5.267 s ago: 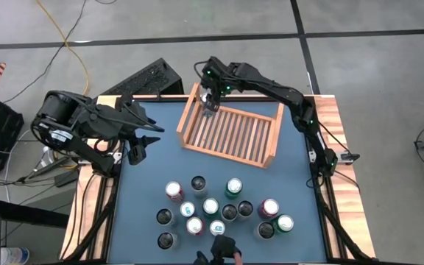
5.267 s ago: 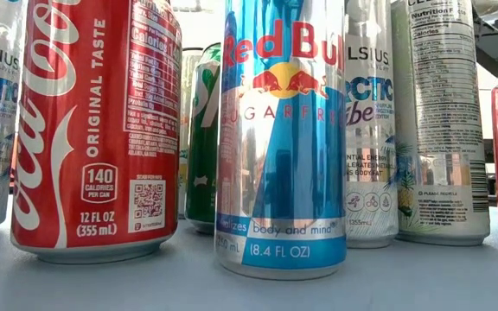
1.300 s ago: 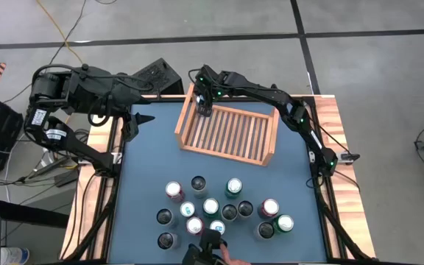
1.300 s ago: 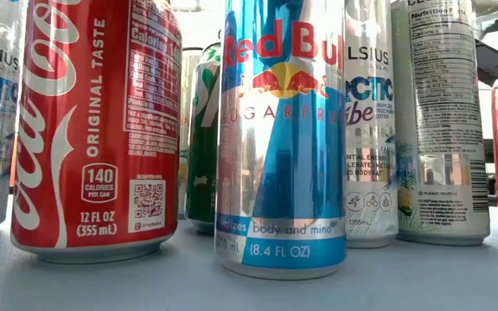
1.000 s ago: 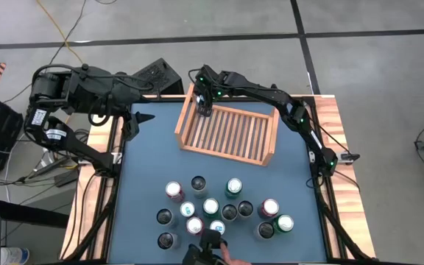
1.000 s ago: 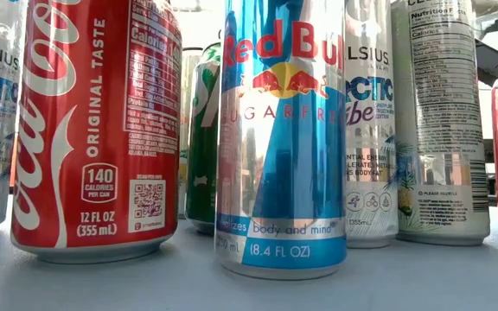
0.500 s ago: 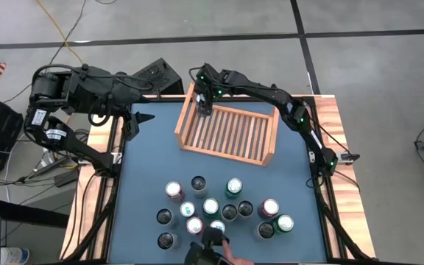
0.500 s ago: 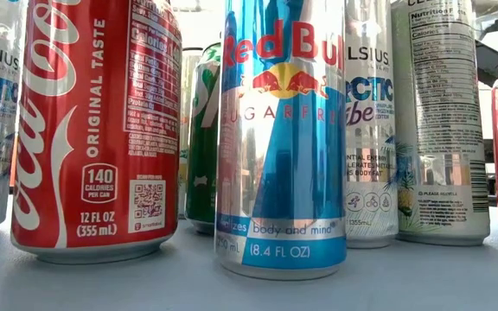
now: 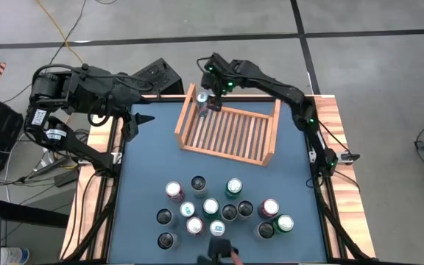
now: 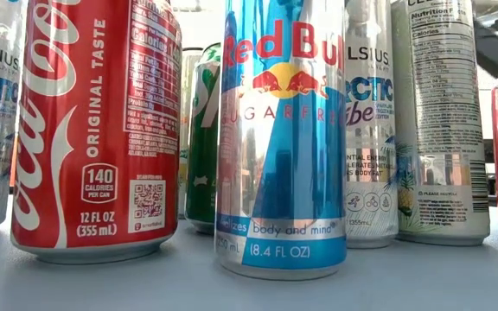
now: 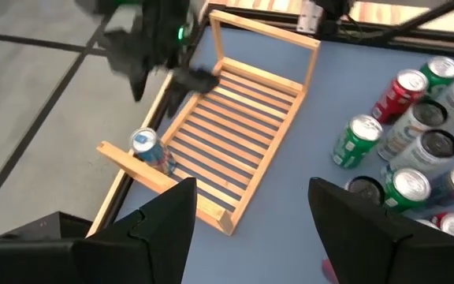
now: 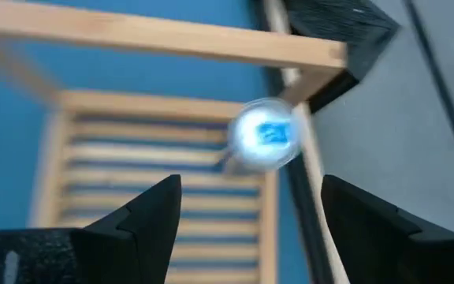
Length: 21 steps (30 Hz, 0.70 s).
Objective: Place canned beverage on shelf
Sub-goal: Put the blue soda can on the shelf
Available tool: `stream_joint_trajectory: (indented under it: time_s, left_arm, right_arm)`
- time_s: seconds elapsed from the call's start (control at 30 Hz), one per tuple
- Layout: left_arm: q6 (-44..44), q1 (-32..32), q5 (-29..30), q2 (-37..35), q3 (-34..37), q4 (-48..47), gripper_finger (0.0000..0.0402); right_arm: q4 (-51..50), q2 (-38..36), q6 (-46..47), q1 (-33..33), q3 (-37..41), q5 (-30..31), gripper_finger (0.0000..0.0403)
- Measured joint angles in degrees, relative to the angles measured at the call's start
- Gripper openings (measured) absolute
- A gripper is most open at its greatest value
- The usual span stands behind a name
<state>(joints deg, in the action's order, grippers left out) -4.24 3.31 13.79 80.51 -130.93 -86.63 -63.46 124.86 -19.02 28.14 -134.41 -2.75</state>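
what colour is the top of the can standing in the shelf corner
Blue: the can in the shelf corner has a blue tab on its silver lid, best seen in the right wrist view.

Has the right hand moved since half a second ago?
Yes. The right hand has lifted off the can and pulled back toward the shelf's far edge, open.

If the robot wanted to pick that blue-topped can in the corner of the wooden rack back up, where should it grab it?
Probably from straight above, fingers closing on the round sides just under the rim. The blue-topped can stands upright in a far corner of the shelf, and the raised boards close by look likely to block a sideways approach. The right gripper, open, hangs right beside it; the left gripper waits off the shelf.
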Motion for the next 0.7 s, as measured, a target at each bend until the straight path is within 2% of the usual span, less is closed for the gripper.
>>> stream_joint_trajectory:
  time_s: [0.17, 0.3, 0.47, 0.57, 0.7]
  left_arm:
    - [1.47, 0.02, -2.90, 0.31, -0.02, 0.03, 0.0233]
    - [1.63, -0.01, -8.87, 1.03, -0.03, 0.00, 0.0233]
    - [1.41, -1.35, -16.12, 2.17, -0.04, -0.02, 0.0233]
    - [1.42, -3.17, -16.54, 2.93, 0.60, 0.82, 0.0233]
    - [1.68, -5.33, -16.54, 3.10, 2.30, 0.63, 0.0233]
  right_arm:
    - [-8.56, -8.04, -0.73, -4.14, -0.04, -5.88, 0.0292]
    - [-16.71, -14.94, -0.34, -9.12, -0.04, -6.21, 0.0292]
    - [-22.44, -21.37, 7.12, -17.65, -0.04, -5.82, 0.0292]
    - [-23.63, -23.29, 14.27, -24.96, -0.04, -1.73, 0.0292]
    - [-23.98, -23.34, 23.25, -35.75, -0.04, 7.96, 0.0292]
